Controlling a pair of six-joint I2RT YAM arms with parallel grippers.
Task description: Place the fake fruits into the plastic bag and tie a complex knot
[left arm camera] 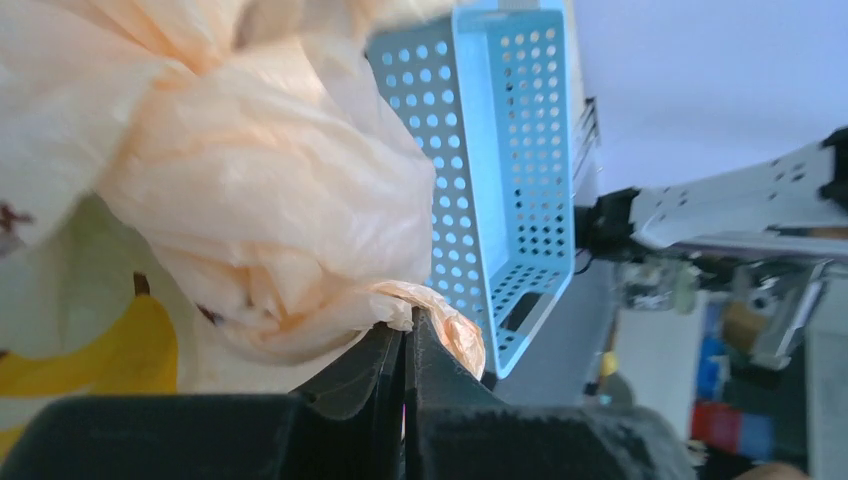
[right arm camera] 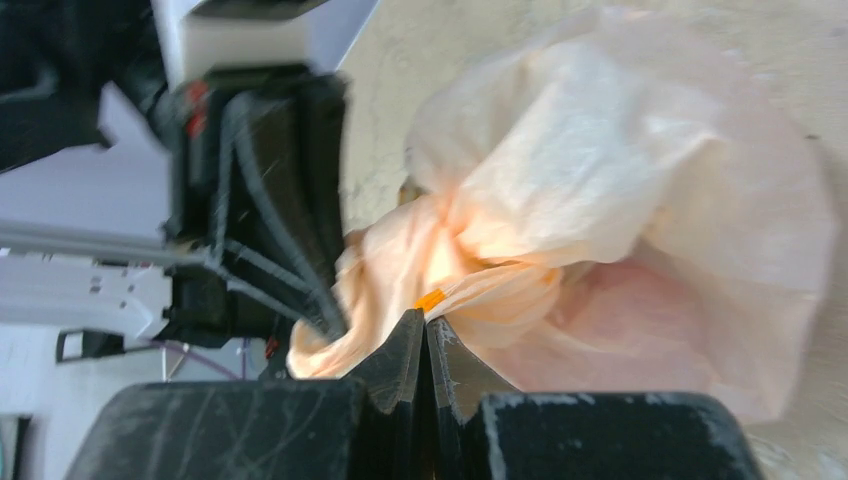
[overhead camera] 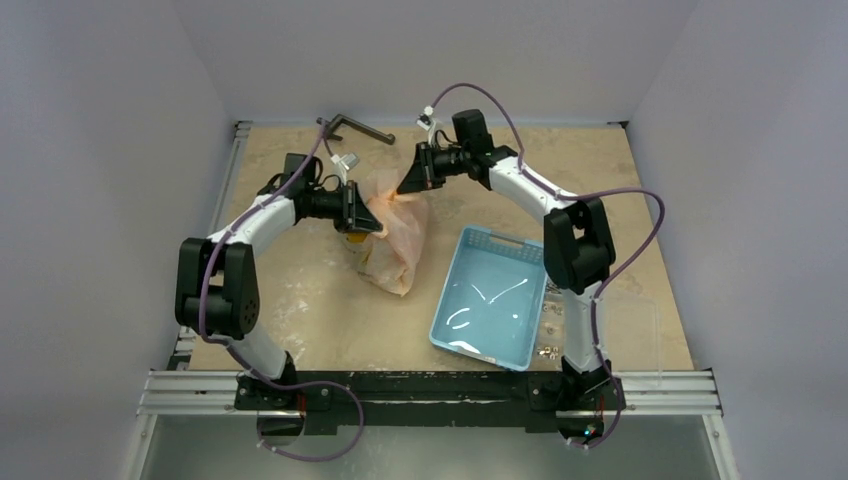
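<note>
The left gripper (left arm camera: 405, 335) and right gripper (right arm camera: 426, 335) each pinch the gathered top of the bag (overhead camera: 396, 250). The bag lies mid-table, its right edge near the basket (overhead camera: 500, 238). Bare table (overhead camera: 300, 290) shows on its left.

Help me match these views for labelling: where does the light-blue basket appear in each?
Top external: basket right of centre, beside the plastic bag.
Left wrist: upper middle, behind the plastic bag.
Right wrist: not in view.
Shared landmark: the plastic bag, in all three.
</note>
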